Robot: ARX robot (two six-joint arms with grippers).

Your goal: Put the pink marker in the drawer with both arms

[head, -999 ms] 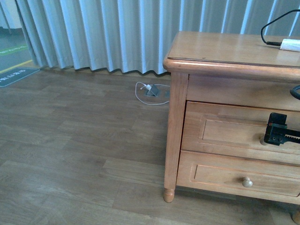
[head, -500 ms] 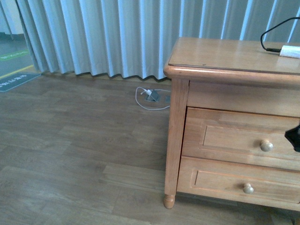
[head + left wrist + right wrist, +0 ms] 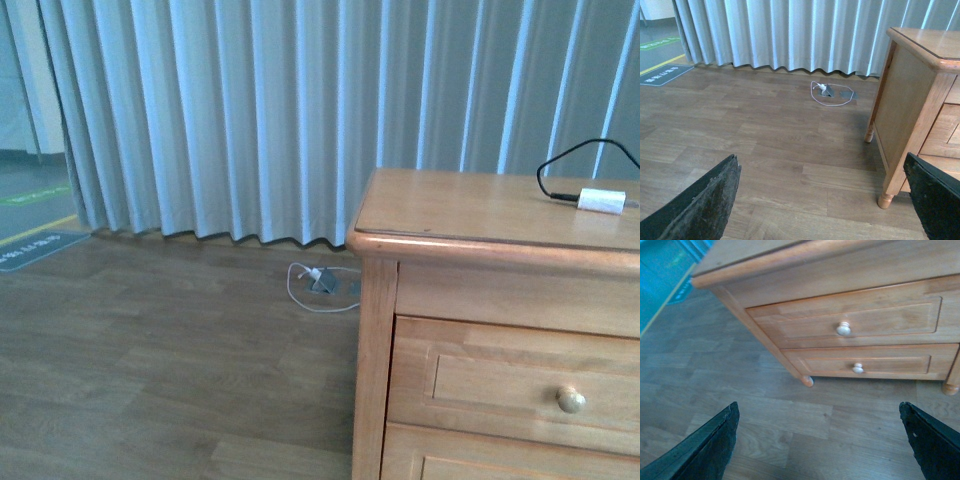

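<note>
Standing at the left of the room, a pale pleated curtain (image 3: 250, 120) hangs to the wood-plank floor (image 3: 150, 380), and beyond its left edge a dark floor mat (image 3: 35, 250) with a yellow line lies on the boards. Moving right along the foot of the curtain, a white cord (image 3: 305, 290) loops around a small grey floor socket (image 3: 325, 282) just beside the nightstand (image 3: 375, 330). The nightstand fills the right side, honey-coloured, with a turned foot showing in the left wrist view. On its worktop (image 3: 450, 205), far to the right, a white adapter (image 3: 601, 200) lies flat with a black cable (image 3: 565, 165) arching up from it. Below the top, the drawer (image 3: 500, 385) sits closed, flush with the front, its round pale knob (image 3: 571, 400) near the right edge of the front view. The right wrist view shows the same front from above: the upper knob and a lower drawer (image 3: 865, 365), also closed, with a smaller knob (image 3: 857, 368).

The pink marker shows in none of the three views, so I cannot tell where it is. Neither arm appears in the front view. The left pincer (image 3: 830, 200) shows its two dark fingers (image 3: 705, 205) spread wide over bare floor, holding nothing, left of the nightstand. The right pincer (image 3: 822, 442) is likewise spread wide and empty, its fingers (image 3: 707, 447) hanging above the floor in front of the two drawers.
</note>
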